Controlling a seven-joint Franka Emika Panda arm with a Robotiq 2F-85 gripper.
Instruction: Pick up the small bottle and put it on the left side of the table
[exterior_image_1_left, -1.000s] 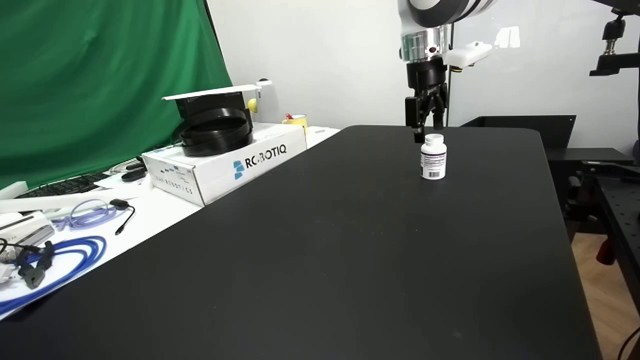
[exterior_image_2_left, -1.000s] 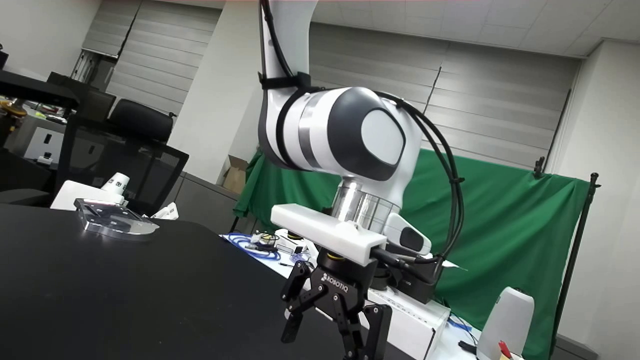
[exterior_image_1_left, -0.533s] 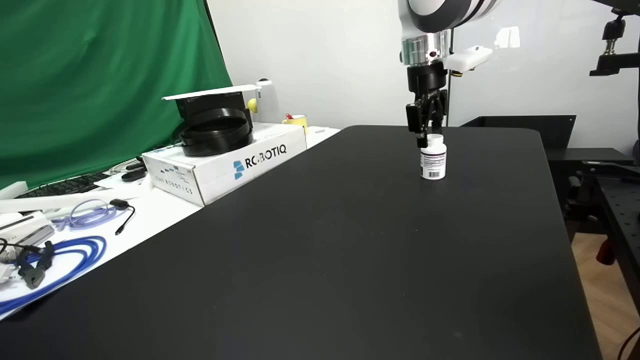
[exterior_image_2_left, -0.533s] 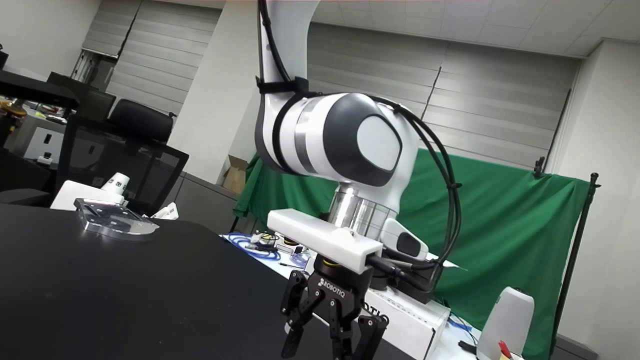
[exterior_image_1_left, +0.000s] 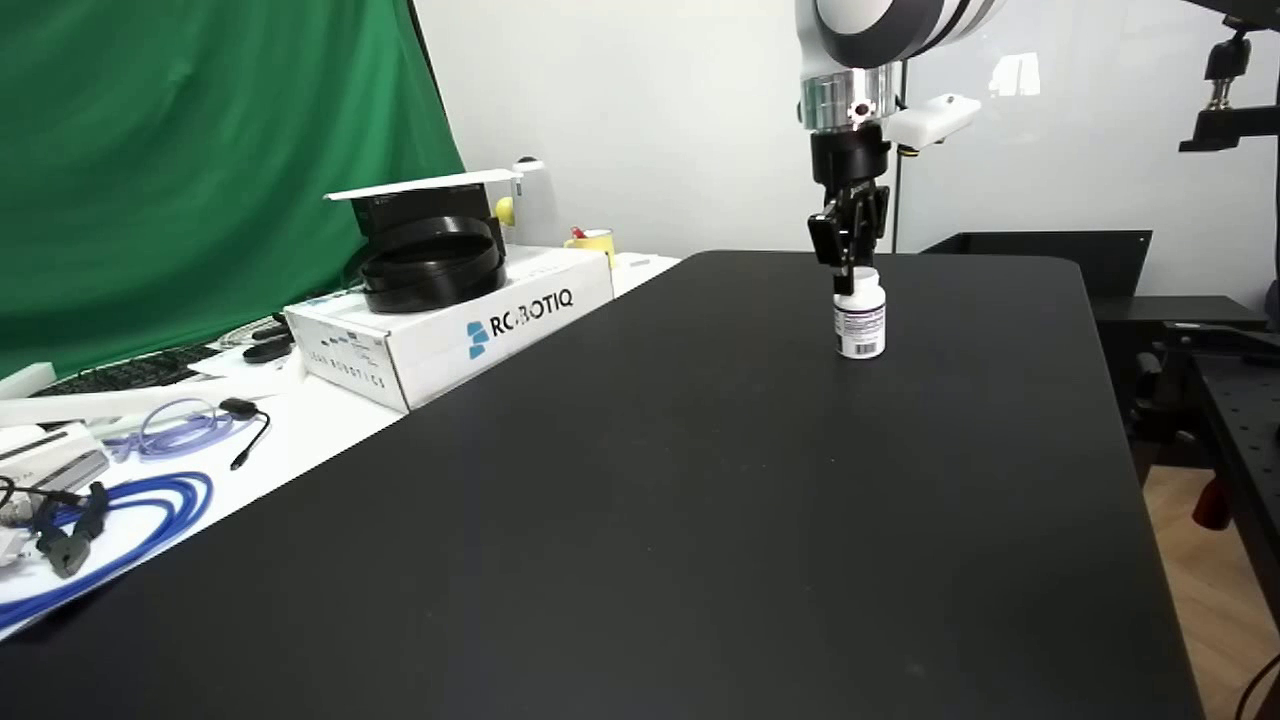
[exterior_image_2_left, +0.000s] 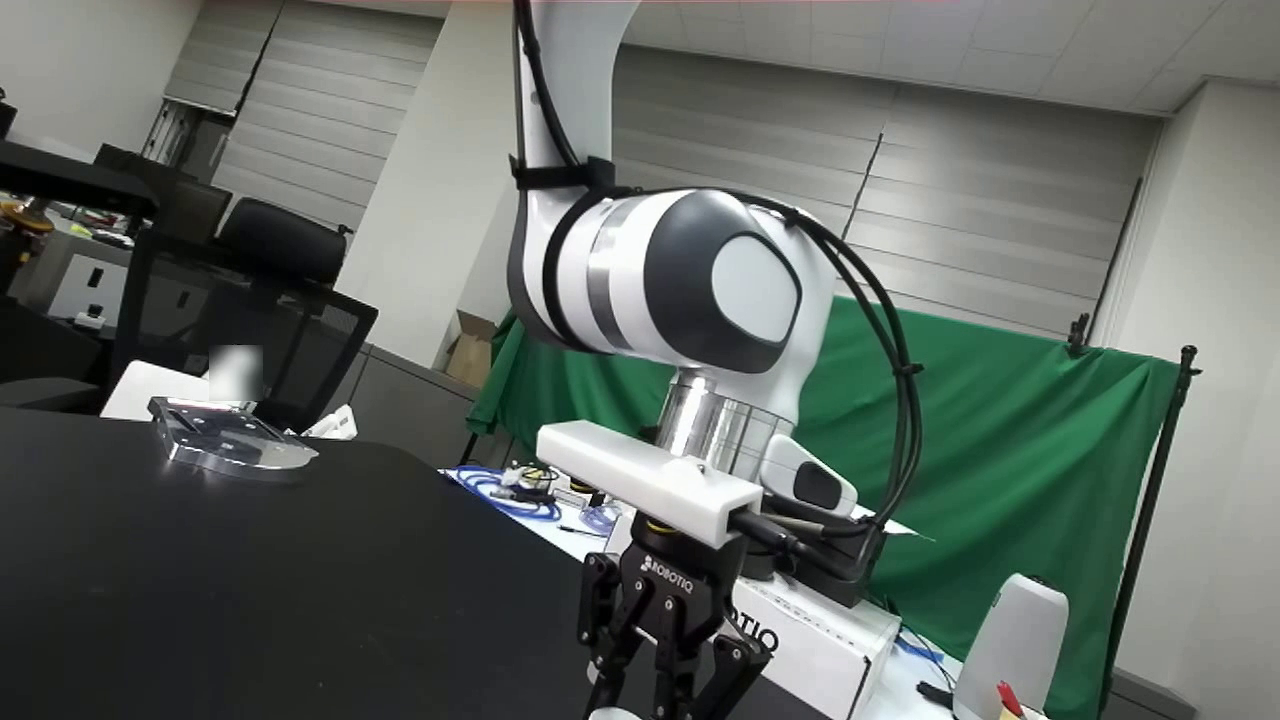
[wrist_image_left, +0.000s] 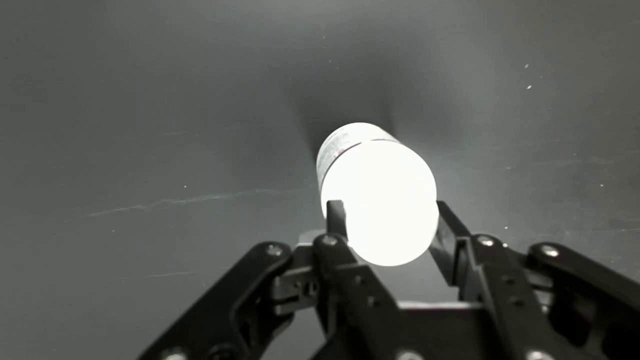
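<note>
The small bottle (exterior_image_1_left: 860, 328), white with a pale printed label, stands upright on the far part of the black table (exterior_image_1_left: 700, 500). My gripper (exterior_image_1_left: 857, 277) points down over it, fingertips at the height of its cap. In the wrist view the cap of the small bottle (wrist_image_left: 382, 175) is a bright white disc, and the gripper (wrist_image_left: 390, 215) has one finger pressed against either side of it. In an exterior view only a white sliver of the small bottle (exterior_image_2_left: 612, 714) shows at the bottom edge, under the gripper (exterior_image_2_left: 660, 697).
A white box (exterior_image_1_left: 450, 330) with black lettering and black rings on top lies beside the table. Blue cable (exterior_image_1_left: 180, 510) and a yellow mug (exterior_image_1_left: 596, 242) are on the white surface there. A clear plastic piece (exterior_image_2_left: 235, 435) sits near a table edge.
The gripper has come down to the cap, and its fingers have drawn together onto it. The small bottle has shifted slightly left in an exterior view.
</note>
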